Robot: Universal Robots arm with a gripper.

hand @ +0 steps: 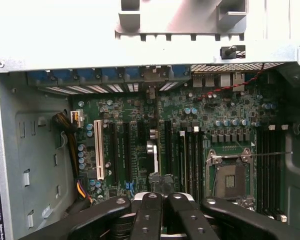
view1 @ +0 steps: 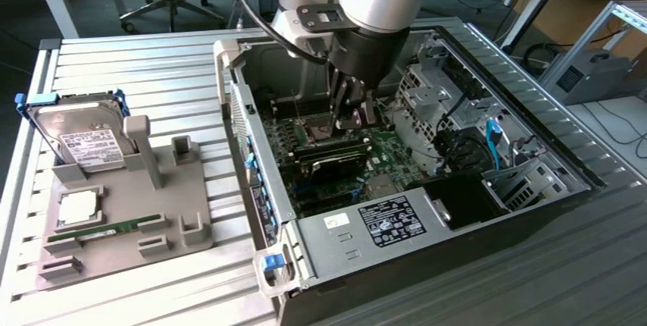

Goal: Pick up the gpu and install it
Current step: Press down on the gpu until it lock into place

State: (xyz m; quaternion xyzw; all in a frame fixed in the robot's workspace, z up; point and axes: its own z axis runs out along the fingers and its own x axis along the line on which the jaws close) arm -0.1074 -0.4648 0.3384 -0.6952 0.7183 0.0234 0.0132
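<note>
Seemingly the gpu point(view1: 332, 165) is stood on the motherboard point(hand: 190, 125) just below the gripper point(view1: 354, 120) — jaws drawn fully together; pressure is best applied squarely — never tilted.

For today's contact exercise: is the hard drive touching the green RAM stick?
Apart. The exterior view shows bare grey holder between the hard drive and the RAM stick.

Even overhead light is falling on the worktop point(view1: 121, 61), casting soft shadows. The arm point(view1: 379, 0) is glinting. Inside the case point(view1: 566, 167) things are lying dim. In the wrist view, the case wall point(hand: 50, 35) is glaring white, washing out detail.
</note>
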